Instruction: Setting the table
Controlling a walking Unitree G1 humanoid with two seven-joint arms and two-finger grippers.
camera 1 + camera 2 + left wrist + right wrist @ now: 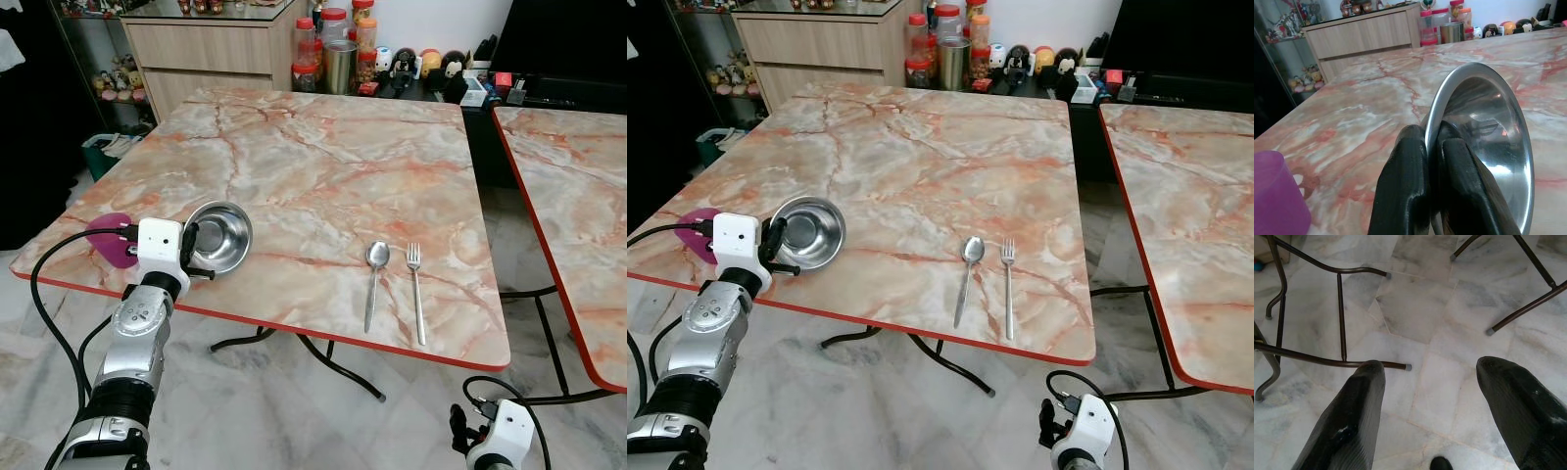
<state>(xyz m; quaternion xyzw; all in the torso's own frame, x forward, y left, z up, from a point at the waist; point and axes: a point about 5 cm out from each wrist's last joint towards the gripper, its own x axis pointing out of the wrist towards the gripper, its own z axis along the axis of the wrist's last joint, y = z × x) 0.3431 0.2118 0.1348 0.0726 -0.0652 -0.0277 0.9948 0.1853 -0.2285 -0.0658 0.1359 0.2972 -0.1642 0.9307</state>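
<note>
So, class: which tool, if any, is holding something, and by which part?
The left tool pinches the steel bowl by its rim, one finger on each side. The right tool hangs open, holding nothing.

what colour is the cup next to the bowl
Purple, almost magenta. The cup shows best in the left wrist view, beside the bowl.

left gripper (pixel 776 253) on bowl (pixel 809 231) rim | spoon (pixel 967 274) beside fork (pixel 1008 286)

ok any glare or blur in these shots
Left wrist view: fingers and near bowl rim soft, cup blurred, bright sheen inside the bowl. Eye views: sharp, even light, mild shine on the table. Right wrist view: floor crisp, fingers slightly soft.
</note>
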